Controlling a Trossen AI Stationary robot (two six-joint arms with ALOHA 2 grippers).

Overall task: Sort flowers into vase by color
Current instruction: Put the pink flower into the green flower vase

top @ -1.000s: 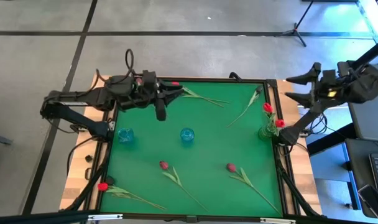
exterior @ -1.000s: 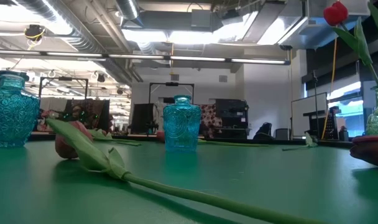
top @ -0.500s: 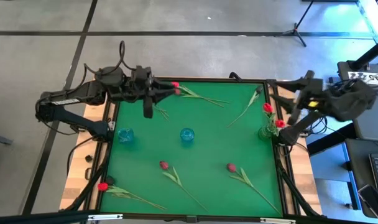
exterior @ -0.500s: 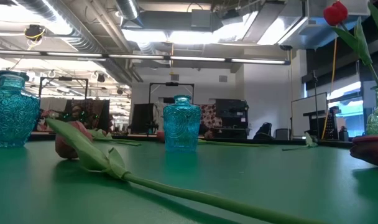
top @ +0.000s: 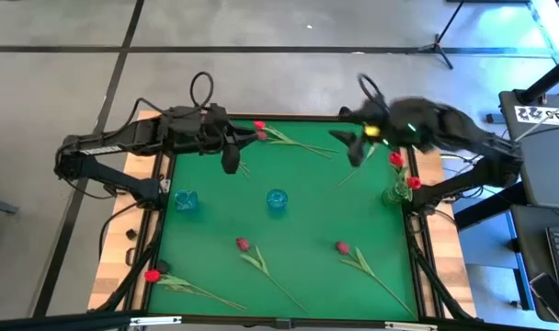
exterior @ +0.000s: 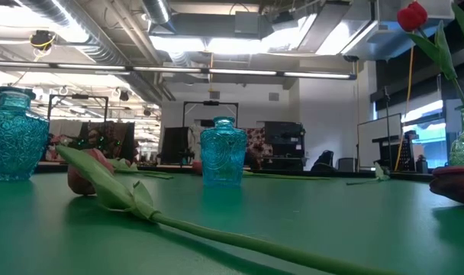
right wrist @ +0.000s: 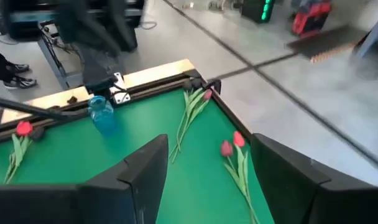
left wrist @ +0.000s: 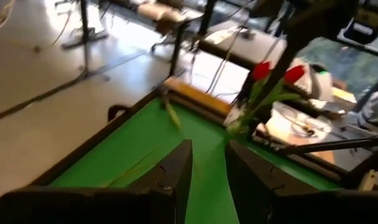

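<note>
Several red-headed tulips lie flat on the green mat: two by the far edge (top: pixel 261 130), two in the near middle (top: pixel 243 244) (top: pixel 341 246), one at the near left corner (top: pixel 152 274). A further stem (top: pixel 367 161) lies far right. Two red tulips (top: pixel 396 160) stand in the green vase (top: pixel 394 194) at the right edge. My left gripper (top: pixel 245 140) (left wrist: pixel 207 168) hovers slightly open beside the far tulips' heads, pointing right. My right gripper (top: pixel 353 150) (right wrist: pixel 207 180) hangs open above the far right of the mat. Neither shows in the low view.
Two blue glass vases stand on the mat, one at the left (top: pixel 185 199), one in the middle (top: pixel 277 199) (exterior: pixel 223 151). A dark raised rim (top: pixel 411 230) frames the mat. In the low view a tulip stem (exterior: pixel 217 233) crosses the foreground.
My right arm has swung fast from beyond the table's right edge in over the far right part of the mat, its gripper now pointing across the table. My left gripper drew a little toward the left edge and came back. No flower has moved.
</note>
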